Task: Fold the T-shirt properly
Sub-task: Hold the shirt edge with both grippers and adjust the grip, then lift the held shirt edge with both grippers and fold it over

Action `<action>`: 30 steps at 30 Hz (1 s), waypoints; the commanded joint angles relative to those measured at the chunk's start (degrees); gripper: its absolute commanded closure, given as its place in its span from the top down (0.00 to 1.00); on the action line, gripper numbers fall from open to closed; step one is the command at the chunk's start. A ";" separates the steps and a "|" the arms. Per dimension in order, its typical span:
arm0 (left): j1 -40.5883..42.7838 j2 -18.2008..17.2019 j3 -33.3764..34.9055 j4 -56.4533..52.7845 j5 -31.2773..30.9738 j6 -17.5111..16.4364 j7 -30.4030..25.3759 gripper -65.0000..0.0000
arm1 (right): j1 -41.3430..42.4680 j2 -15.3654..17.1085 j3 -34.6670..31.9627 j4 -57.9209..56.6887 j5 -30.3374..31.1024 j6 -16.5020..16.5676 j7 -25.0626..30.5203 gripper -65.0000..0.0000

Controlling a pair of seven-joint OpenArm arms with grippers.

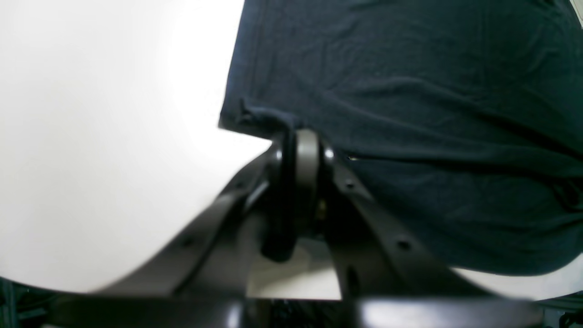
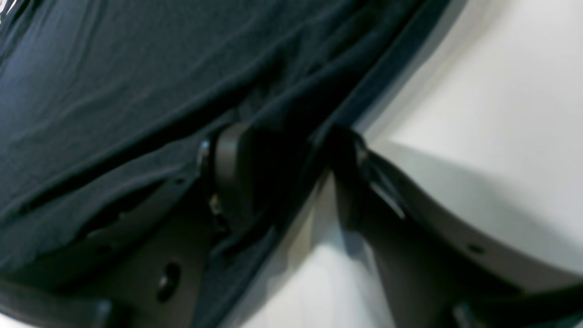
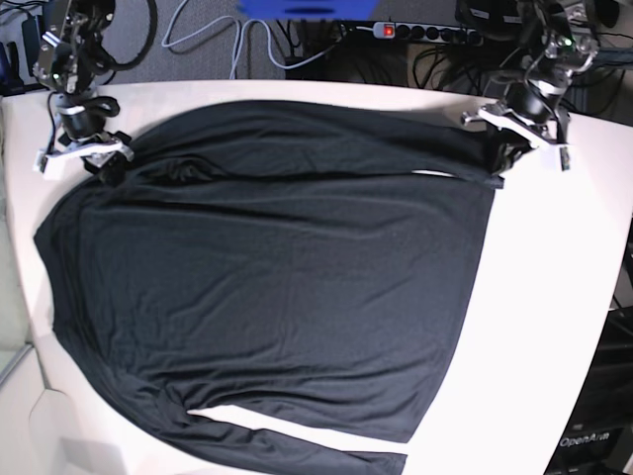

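Large plain black long-sleeved T-shirt of thin, soft, faintly shiny fabric, spread flat over most of a white rounded desk, one sleeve folded across the far edge of the body, the other sleeve lying along the near edge with a sliver of white showing between sleeve and body. Fine wrinkles across the cloth, hem toward the right side of the base view. Left gripper, at the far right corner of the garment in the base view, closed tight on a small bunched corner of the T-shirt, dark fabric pinched between the two black fingers and puckered just above them. Right gripper, at the far left of the base view, jaws partly apart with the edge of the T-shirt running between them, one finger over the cloth and the other over the bare desk; whether actually pressing on the fabric, cannot tell from the blurred wrist view. Beyond the far edge of the desk, a tangle of black and grey cables and a dark power strip with a red switch.
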 commanded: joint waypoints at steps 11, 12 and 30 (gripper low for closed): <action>-0.26 -0.27 -0.26 0.97 -0.76 -0.29 -1.27 0.03 | 0.48 0.36 0.38 -0.91 -0.43 -0.24 -1.90 0.01; -0.26 -0.27 -0.26 0.97 -0.76 -0.29 -1.27 0.03 | 0.48 0.45 0.38 -0.91 -0.43 -0.24 -1.90 0.01; -5.18 -0.27 -0.26 1.32 -0.85 -0.12 4.09 0.03 | 1.80 0.54 0.38 5.86 -0.43 -0.50 -2.25 0.01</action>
